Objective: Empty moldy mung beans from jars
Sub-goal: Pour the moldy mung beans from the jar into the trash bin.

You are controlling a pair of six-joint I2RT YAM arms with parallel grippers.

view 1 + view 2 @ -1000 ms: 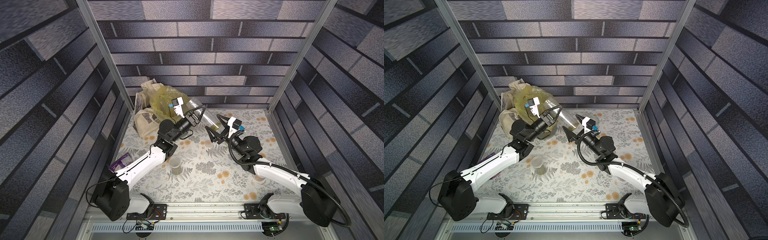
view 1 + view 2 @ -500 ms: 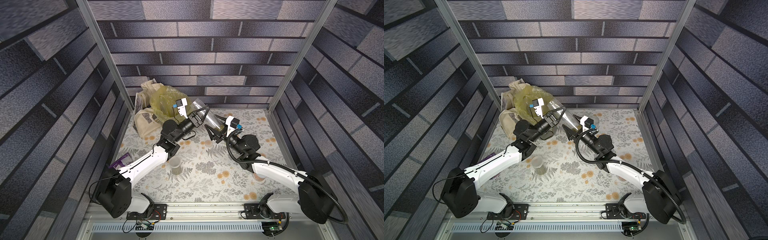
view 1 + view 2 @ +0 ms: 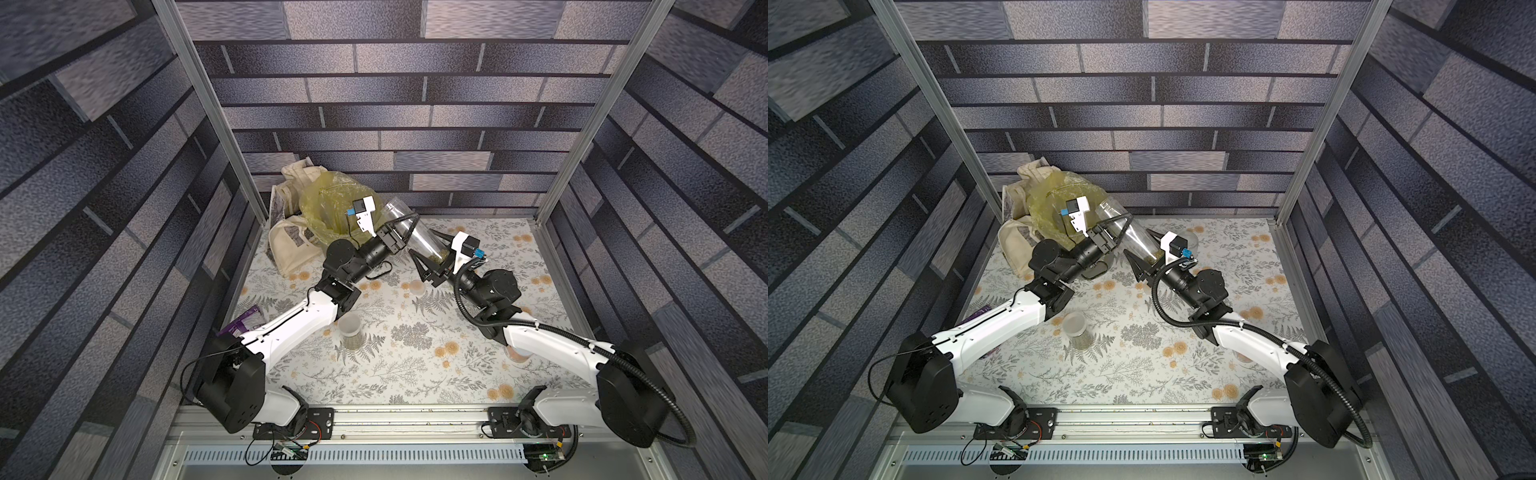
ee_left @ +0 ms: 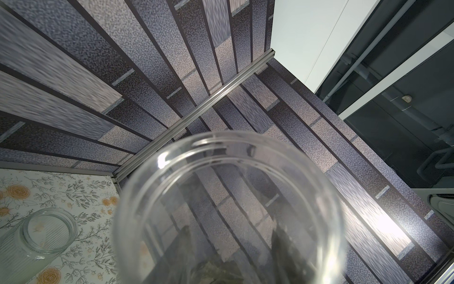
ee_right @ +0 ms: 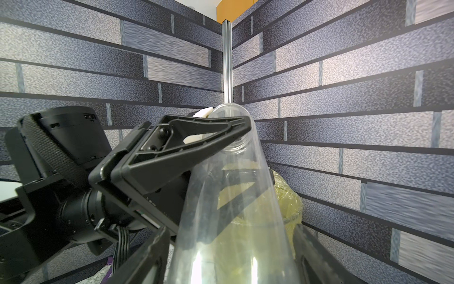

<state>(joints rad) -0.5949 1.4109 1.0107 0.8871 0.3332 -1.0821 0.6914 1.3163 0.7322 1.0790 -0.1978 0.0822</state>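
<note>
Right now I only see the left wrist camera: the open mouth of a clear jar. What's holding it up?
Observer: The left pincer is shut on that tall jar, near its mouth.
Operator: Where could it be tipped out?
Observer: A yellow-lined bin stands close beside the jar's mouth.
Operator: Any more jars to do?
Observer: A short lidded jar with green beans inside stands by the left arm.

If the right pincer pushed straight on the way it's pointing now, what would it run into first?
The tall jar: the right pincer straddles its base end. Further along, the left pincer clamped near the jar's mouth, then probably the yellow bag; depth is unclear.
</note>
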